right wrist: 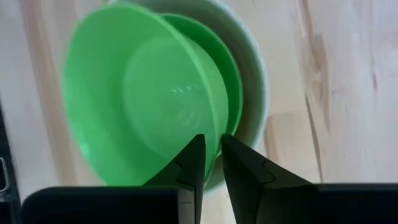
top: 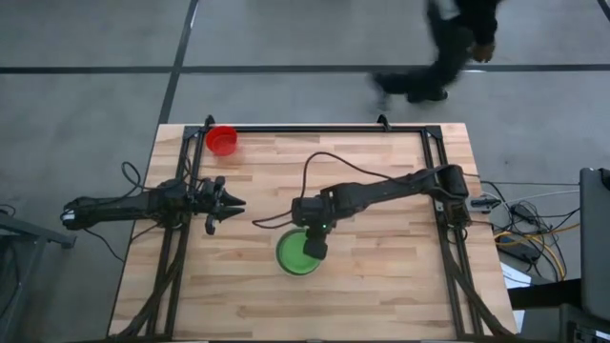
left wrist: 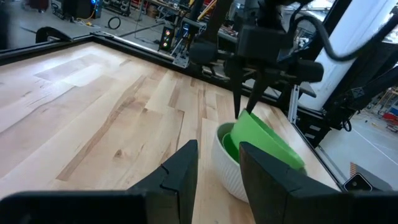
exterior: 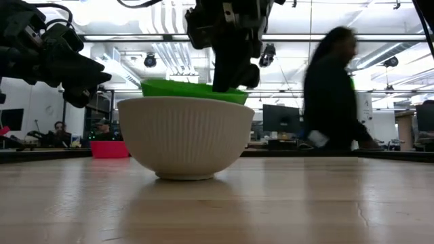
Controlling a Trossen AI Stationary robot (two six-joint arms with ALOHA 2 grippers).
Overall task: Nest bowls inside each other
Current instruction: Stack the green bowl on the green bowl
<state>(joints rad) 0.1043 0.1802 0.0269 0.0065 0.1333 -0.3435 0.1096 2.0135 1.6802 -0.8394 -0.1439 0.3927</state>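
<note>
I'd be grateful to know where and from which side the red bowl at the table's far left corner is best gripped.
Probably by its rim, from straight above. The red bowl stands upright with its mouth open upward, so one finger could go inside the wall and one outside, as the right pincer does on the green bowl. The left pincer is nearer. The table's frame runs close behind, so the nearer rim seems safer.

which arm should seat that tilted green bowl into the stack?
Right. Its tool already pinches the rim of the tilted bright green plastic bowl above the whitish ribbed bowl, so it likely only needs to lower and release. The left tool hovers apart, open and empty.
</note>
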